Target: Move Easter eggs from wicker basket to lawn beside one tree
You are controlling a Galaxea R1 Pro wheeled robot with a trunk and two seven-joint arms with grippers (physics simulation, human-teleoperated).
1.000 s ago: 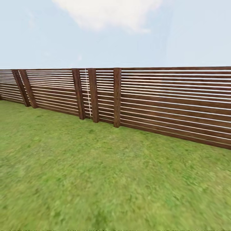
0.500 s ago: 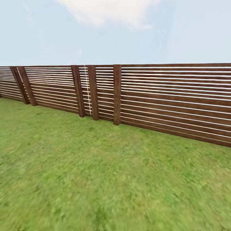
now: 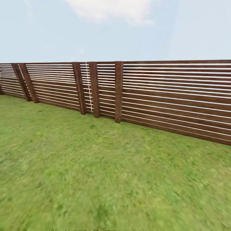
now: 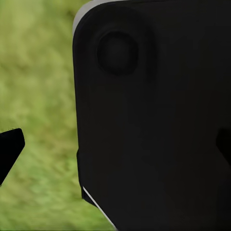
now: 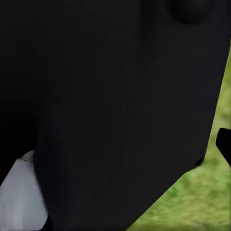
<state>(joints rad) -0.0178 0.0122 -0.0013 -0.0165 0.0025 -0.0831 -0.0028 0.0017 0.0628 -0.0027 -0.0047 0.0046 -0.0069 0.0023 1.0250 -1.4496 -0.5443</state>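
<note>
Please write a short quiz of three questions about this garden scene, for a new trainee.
1. True or false: a brown slatted fence stands at the far edge of the lawn.
2. What fills the head view above the fence? A) tree foliage B) pale blue sky with a white cloud C) a house wall
3. In the left wrist view, what ground shows beside the dark robot body?

Key: 1 true; 2 B; 3 grass.
</note>
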